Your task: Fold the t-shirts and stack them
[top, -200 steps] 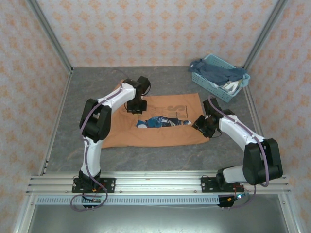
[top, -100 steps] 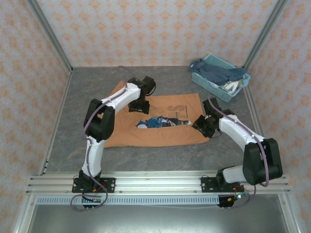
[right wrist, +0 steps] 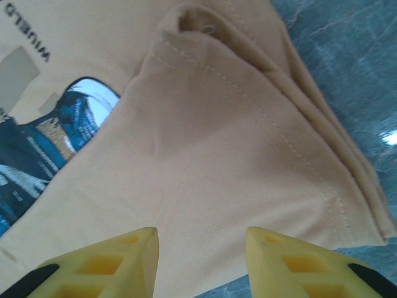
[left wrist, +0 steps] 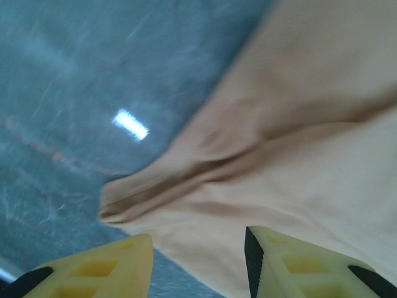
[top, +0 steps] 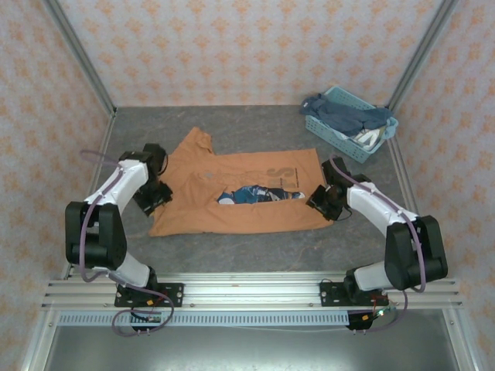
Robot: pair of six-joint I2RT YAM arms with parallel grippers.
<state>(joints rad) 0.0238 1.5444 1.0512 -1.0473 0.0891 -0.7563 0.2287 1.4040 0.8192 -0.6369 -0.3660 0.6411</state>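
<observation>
Barely begun: orange-brown t-shirt [top: 247,215] partly folded, flat on desk [top: 255,249]; other t-shirts [top: 348,116] heaped in basket [top: 334,133], far right; no stack yet; left jaws and right jaws spread at shirt's side edges

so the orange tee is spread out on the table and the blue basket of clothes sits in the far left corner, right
Not quite. The basket sits in the far right corner, not the left, as the top external view shows. The rest holds: the orange tee is spread out on the table, and the basket holds dark blue clothes.
</observation>
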